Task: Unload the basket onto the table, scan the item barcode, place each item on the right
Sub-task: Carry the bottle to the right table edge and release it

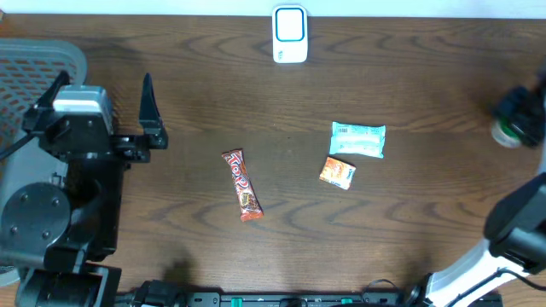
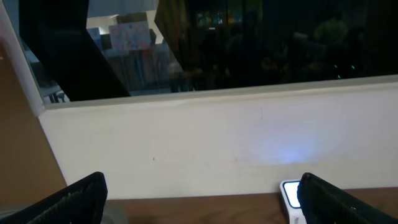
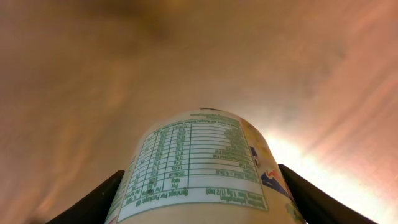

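Observation:
My right gripper (image 1: 518, 115) hangs at the table's far right edge, shut on a pale round container (image 3: 205, 168) with a green-printed label. In the right wrist view the nutrition table faces the camera, with a dark finger on each side of the container (image 1: 505, 132). No barcode shows in any view. The white scanner (image 1: 290, 34) with its lit blue-rimmed window stands at the back middle of the table, and shows at the lower right of the left wrist view as the scanner (image 2: 290, 198). My left gripper (image 1: 150, 119) is open and empty at the left, facing the back wall.
A red candy bar (image 1: 242, 184) lies at mid-table. A pale green packet (image 1: 357, 140) and a small orange packet (image 1: 338, 172) lie to its right. A grey mesh basket (image 1: 34, 72) sits at the far left. A white wall (image 2: 217, 143) borders the table's back edge.

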You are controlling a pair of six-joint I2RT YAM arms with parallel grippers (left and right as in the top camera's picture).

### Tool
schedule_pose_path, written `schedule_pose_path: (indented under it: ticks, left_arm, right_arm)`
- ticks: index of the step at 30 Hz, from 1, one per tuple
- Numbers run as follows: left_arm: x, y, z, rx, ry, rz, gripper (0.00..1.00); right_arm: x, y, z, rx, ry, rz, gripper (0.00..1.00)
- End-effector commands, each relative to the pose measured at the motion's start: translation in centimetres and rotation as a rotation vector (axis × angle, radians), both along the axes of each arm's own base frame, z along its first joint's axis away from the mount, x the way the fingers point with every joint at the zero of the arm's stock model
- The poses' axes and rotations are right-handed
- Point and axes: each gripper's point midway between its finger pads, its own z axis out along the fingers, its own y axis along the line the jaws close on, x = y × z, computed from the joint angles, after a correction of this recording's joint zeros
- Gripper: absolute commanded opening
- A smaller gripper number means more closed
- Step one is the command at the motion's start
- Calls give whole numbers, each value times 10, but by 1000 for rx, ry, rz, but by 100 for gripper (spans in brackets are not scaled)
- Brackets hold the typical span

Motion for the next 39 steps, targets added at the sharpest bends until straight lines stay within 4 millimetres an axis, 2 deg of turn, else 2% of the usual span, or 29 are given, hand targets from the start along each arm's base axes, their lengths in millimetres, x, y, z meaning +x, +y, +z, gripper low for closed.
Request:
schedule_pose_path:
  ticks: [1, 5, 9, 12, 16, 19, 22, 24, 27, 30, 33, 36, 39]
  left_arm:
    - [-3, 0, 2, -14, -12, -9, 98]
    - [-4, 0, 2, -14, -13, -9, 98]
    - [-4, 0, 2, -14, -13, -9, 98]
    - [-4, 0, 2, -14, -13, -9, 98]
    - [-4, 2, 3, -15, -17, 3, 98]
    - [-5, 2, 4, -15, -19, 3, 98]
    - [-5, 2, 4, -16, -19, 2, 98]
    - [-5, 2, 4, -15, -19, 2, 98]
    - [-5, 2, 4, -16, -19, 2, 98]
    - [-5, 2, 5, -16, -23, 2, 98]
    - [-5, 2, 5, -16, -24, 2, 98]
    - [-5, 2, 6, -17, -27, 2, 98]
    - [-5, 2, 6, -18, -28, 2, 98]
  right_arm:
    - [-34, -34, -35, 62, 64, -103, 53]
    - [-65, -63, -69, 155, 70, -225, 53]
    - [-91, -89, -94, 178, 94, -264, 54]
    - [-107, -103, -102, 186, 97, -304, 53]
    - [-119, -126, -99, 158, 61, -360, 55]
    - [-119, -138, -95, 146, 17, -379, 76]
    - [-110, -137, -89, 176, -36, -374, 99]
    - [-105, -134, -81, 203, -55, -362, 99]
    - [-94, -128, -58, 250, -100, -351, 99]
    - [-79, -119, -16, 288, -178, -326, 99]
    - [-62, -104, 37, 279, -265, -275, 99]
    - [-49, -77, 92, 228, -335, -203, 99]
    - [-38, -38, 128, 189, -371, -108, 99]
